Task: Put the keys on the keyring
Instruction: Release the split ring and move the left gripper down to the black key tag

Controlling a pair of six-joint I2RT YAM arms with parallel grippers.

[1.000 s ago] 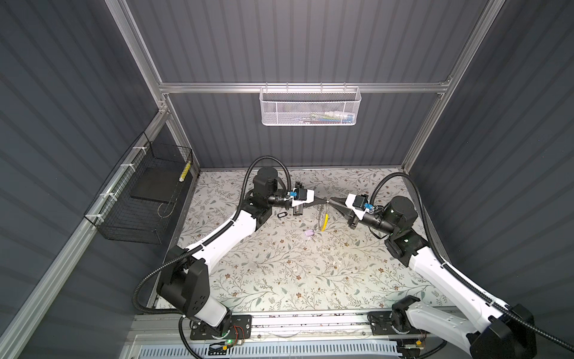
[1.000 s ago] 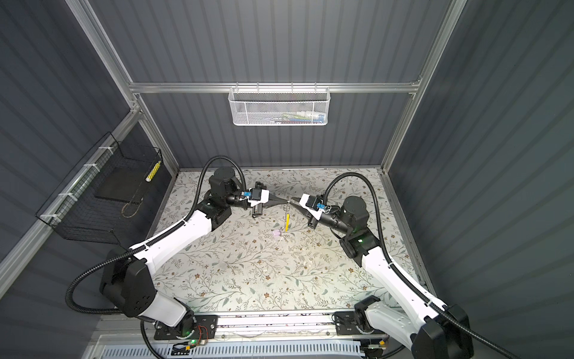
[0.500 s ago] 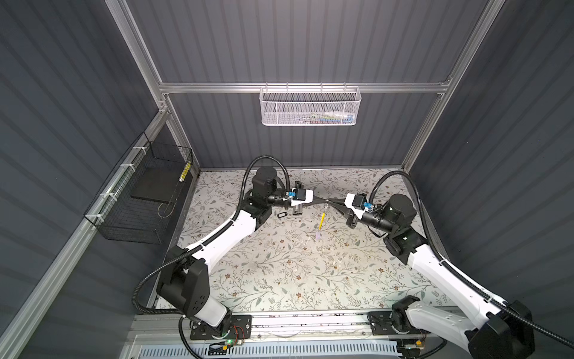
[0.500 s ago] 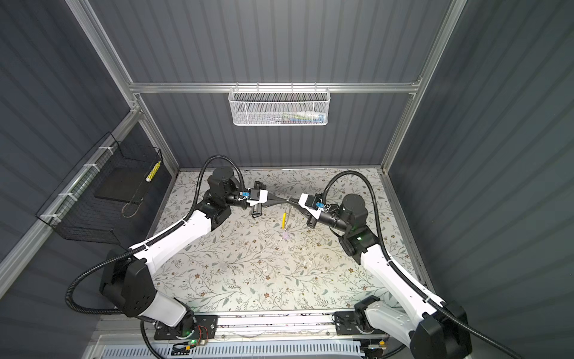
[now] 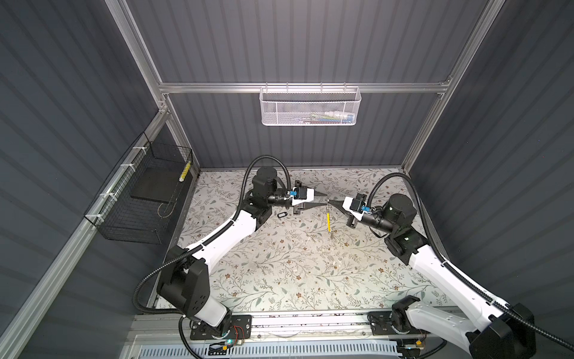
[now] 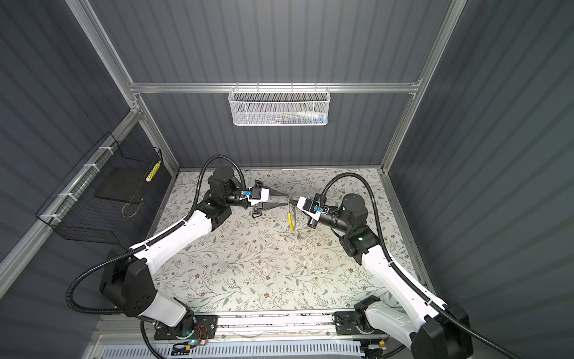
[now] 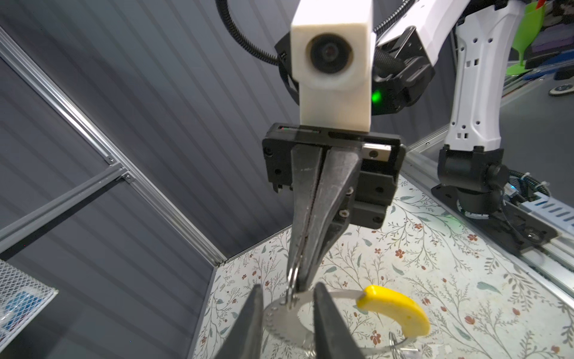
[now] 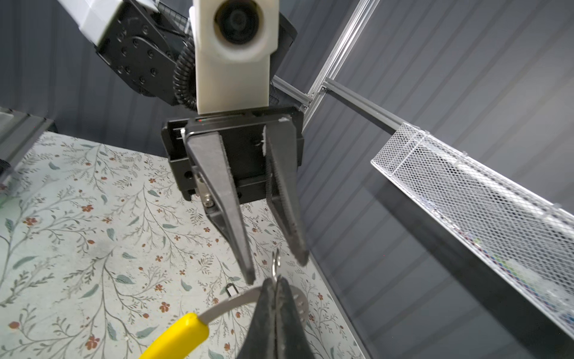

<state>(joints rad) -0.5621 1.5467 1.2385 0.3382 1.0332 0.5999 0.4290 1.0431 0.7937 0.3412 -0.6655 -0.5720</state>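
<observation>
The right end effector (image 7: 296, 286) is fully closed. It pinches the keyring (image 7: 338, 293) at its top, where a small ring (image 8: 275, 264) sits on the thin metal band. The hoop hangs free above the desk (image 5: 279, 279), toward 12 o'clock from the desk's middle. Its yellow tag (image 5: 328, 221) points down toward 6 o'clock from the grip. The left end effector (image 5: 325, 199) is partly open and holds nothing. Its two tips stand on either side of the small ring, very near it, but as I judge not touching.

The black-rimmed tag (image 5: 281, 215) lies flat on the desk, at 9 o'clock from the hanging keyring, near the left wrist. The key with the lilac tag I cannot find with certainty.

The keyring is probably light, thin and springy. Held at one point only, it can swing or turn, and smooth metal may slip between such narrow tips. A second hold on the bare band near the small ring seems better than one on the yellow tag. The black-rimmed tag looks light and flat, so it may slide on the desk. I would pinch it across its narrow sides.
</observation>
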